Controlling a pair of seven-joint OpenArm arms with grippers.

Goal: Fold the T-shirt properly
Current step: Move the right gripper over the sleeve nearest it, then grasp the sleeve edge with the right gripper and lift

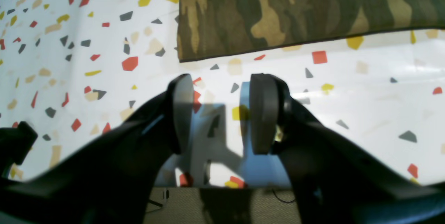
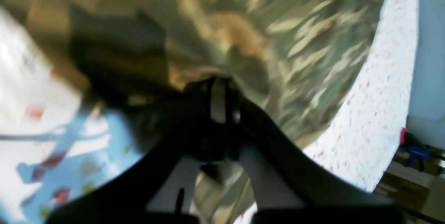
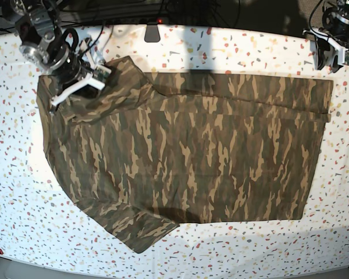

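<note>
T-shirt [image 3: 186, 157] spread flat across speckled table [image 3: 23, 232]. Right gripper [image 2: 218, 93] pinched tight on bunched cloth at shirt's upper corner. Left gripper [image 1: 222, 113] partly open, holding nothing, over bare tabletop just beside shirt's hem.

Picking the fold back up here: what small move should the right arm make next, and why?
Probably lift and carry the pinched cloth inward over the body of the T-shirt. The right gripper is shut on a fold at the sleeve end, while the left gripper hangs open over bare table.
</note>
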